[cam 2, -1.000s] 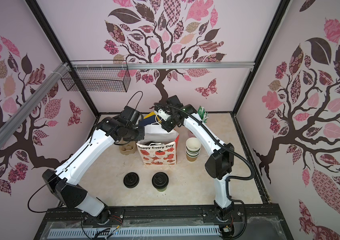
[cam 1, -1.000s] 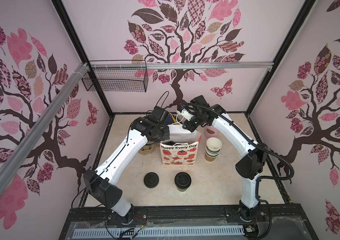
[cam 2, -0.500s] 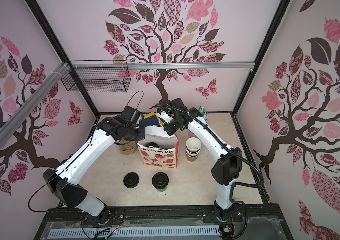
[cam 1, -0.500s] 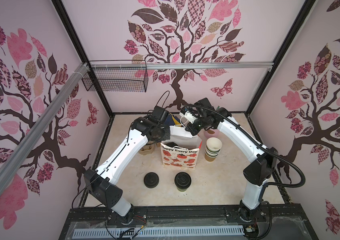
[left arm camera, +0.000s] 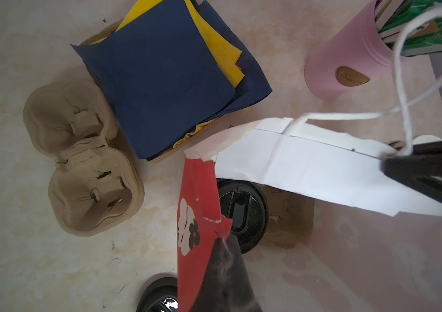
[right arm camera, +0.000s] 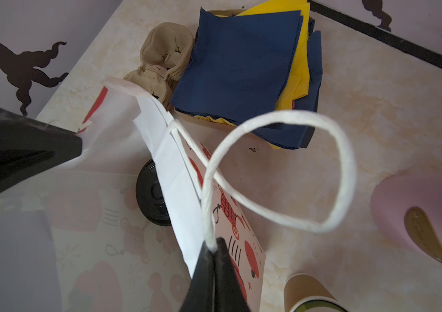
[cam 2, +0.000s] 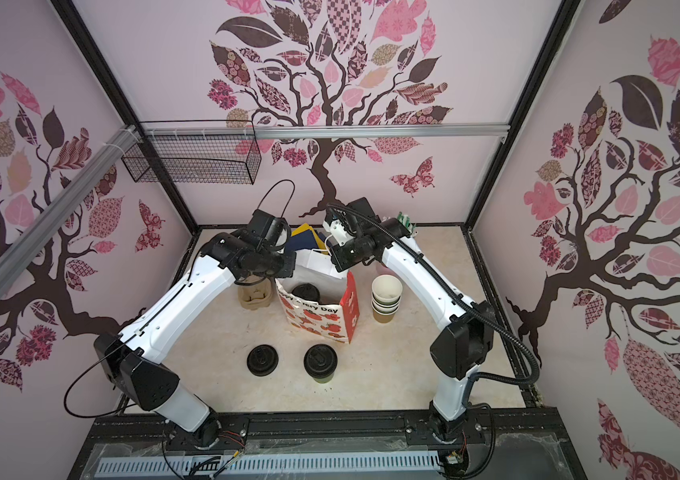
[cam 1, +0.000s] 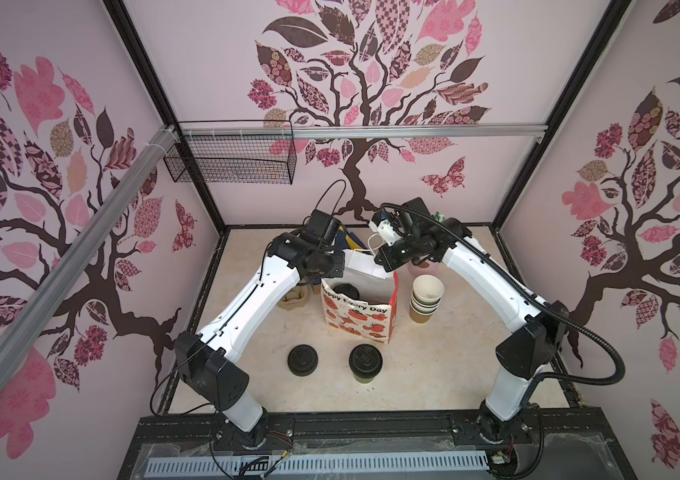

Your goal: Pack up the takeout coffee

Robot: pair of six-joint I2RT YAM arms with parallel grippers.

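Left end effector (left arm camera: 224, 241) and right end effector (right arm camera: 213, 247) pinch bag (cam 1: 356, 316) rim

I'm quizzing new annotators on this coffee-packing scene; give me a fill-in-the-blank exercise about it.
1. The bag already holds ____ lidded cup.
2. The second lidded cup stands on the table next to a loose black ____.
3. The right gripper pinches the bag's rim at its white rope ____, while the left gripper grips its red side.
Missing words: one; lid; handle.
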